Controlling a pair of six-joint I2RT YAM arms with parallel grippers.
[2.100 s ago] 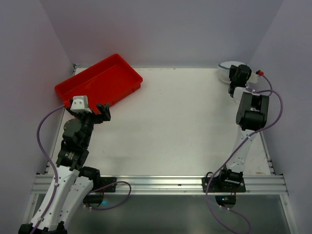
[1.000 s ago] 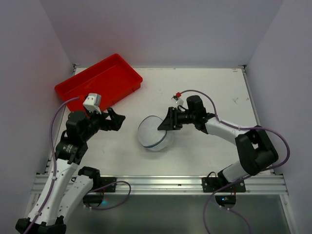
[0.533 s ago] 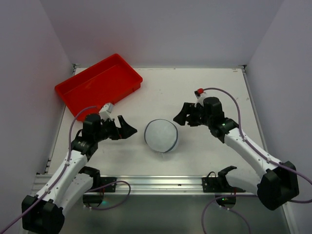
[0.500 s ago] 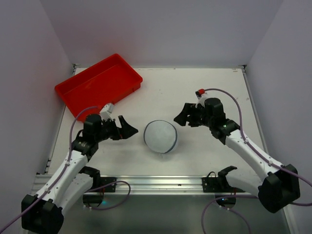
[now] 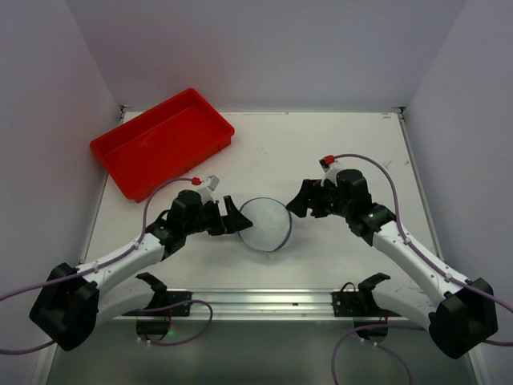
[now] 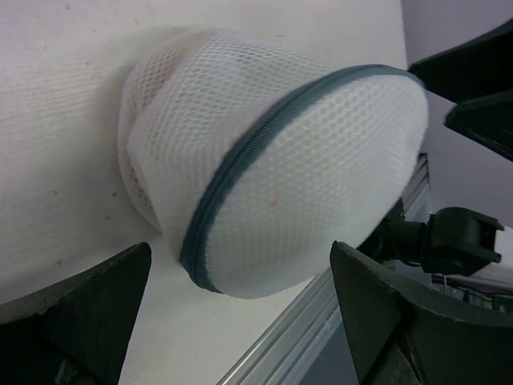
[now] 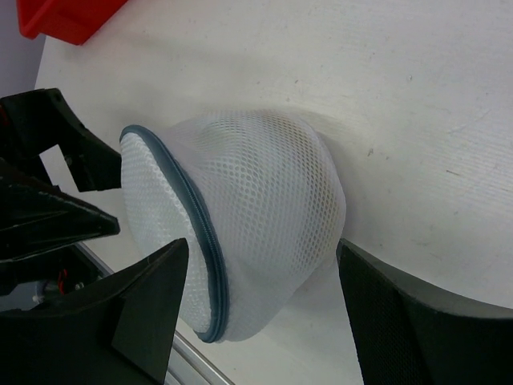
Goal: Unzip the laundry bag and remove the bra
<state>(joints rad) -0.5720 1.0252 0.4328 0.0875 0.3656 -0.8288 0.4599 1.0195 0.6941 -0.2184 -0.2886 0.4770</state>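
Note:
The laundry bag (image 5: 266, 225), a small round white mesh drum with a dark blue-grey zip round its lid, lies on its side at the middle of the table, and its zip looks shut. The bra is hidden. My left gripper (image 5: 235, 222) is open just left of the bag, facing the lid. In the left wrist view the bag (image 6: 280, 180) fills the space ahead of the left gripper (image 6: 240, 245). My right gripper (image 5: 294, 202) is open just right of the bag. From the right wrist, the bag (image 7: 256, 200) lies ahead of the right gripper (image 7: 262, 243), which holds nothing.
A red rectangular tray (image 5: 160, 138) stands at the back left of the white table. The aluminium rail (image 5: 264, 301) runs along the near edge, just in front of the bag. Grey walls close in the sides and back.
The right gripper carried the bag from the back right to the middle, let it go and opened. The left arm swung right until its open gripper reached the bag's left side.

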